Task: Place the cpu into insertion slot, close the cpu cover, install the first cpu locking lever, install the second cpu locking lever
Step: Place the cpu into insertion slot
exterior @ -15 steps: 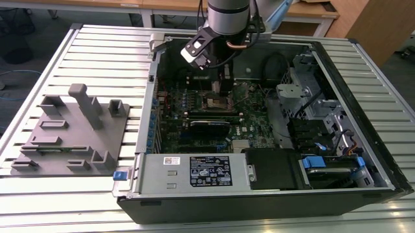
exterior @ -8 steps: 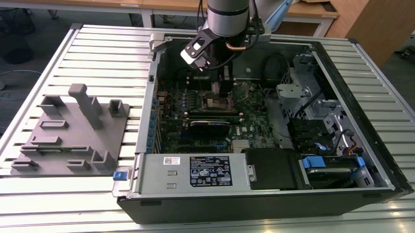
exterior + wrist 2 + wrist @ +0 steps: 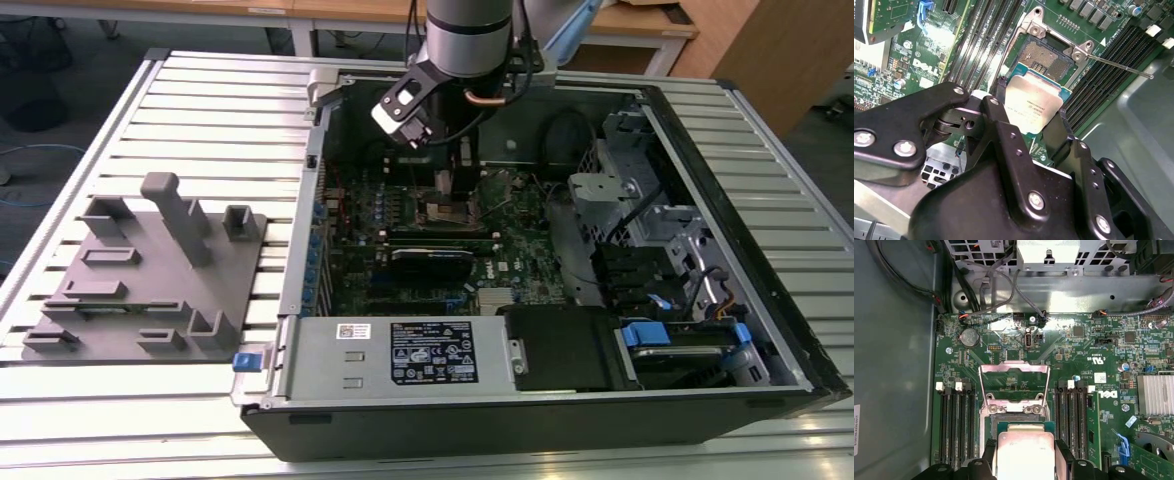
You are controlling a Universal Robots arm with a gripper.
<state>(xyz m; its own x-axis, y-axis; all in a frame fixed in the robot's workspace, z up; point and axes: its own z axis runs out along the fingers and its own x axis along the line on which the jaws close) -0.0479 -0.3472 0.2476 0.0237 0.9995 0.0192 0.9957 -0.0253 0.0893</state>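
1 cpu (image 3: 1033, 102) held w/ gripper (image 3: 1029, 116).

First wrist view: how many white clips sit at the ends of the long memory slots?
4. Two white clips lie on one side of the cover, two on the other. The gripper, shut on the chip, may hide more.

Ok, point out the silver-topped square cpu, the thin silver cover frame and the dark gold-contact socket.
Silver-topped square cpu (image 3: 1035, 107): second wrist view, middle of metal top.
Thin silver cover frame (image 3: 1014, 368): first wrist view, its outer bar.
Dark gold-contact socket (image 3: 1046, 56): second wrist view, contact field.
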